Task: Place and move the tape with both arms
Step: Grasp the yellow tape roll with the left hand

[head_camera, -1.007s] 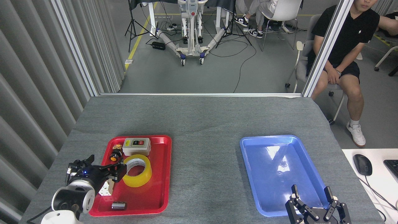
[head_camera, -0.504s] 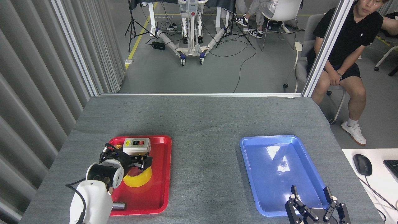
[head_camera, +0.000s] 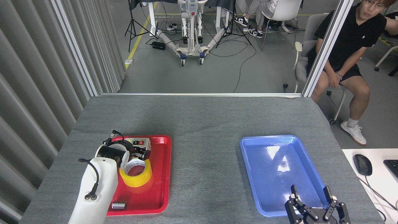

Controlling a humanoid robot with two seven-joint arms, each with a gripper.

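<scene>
In the red tray (head_camera: 161,174) on the bench (head_camera: 202,124) lies the tape (head_camera: 136,172), flat, core up. The left gripper (head_camera: 140,153) sits at its far rim, beside the switch box (head_camera: 141,143); whether its fingers grip, I cannot tell. The right gripper (head_camera: 314,202) rests spread wide at the blue tray (head_camera: 248,161).

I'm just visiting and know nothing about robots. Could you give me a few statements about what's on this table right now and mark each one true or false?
1. The tape lies in the red tray. True.
2. The blue tray holds a switch box. False: nothing lies in it; the switch box is in the red tray.
3. The right gripper is over the tape. False: it is at the blue tray's near edge; the left gripper is at the tape.
4. A person sits beyond the table. True.
</scene>
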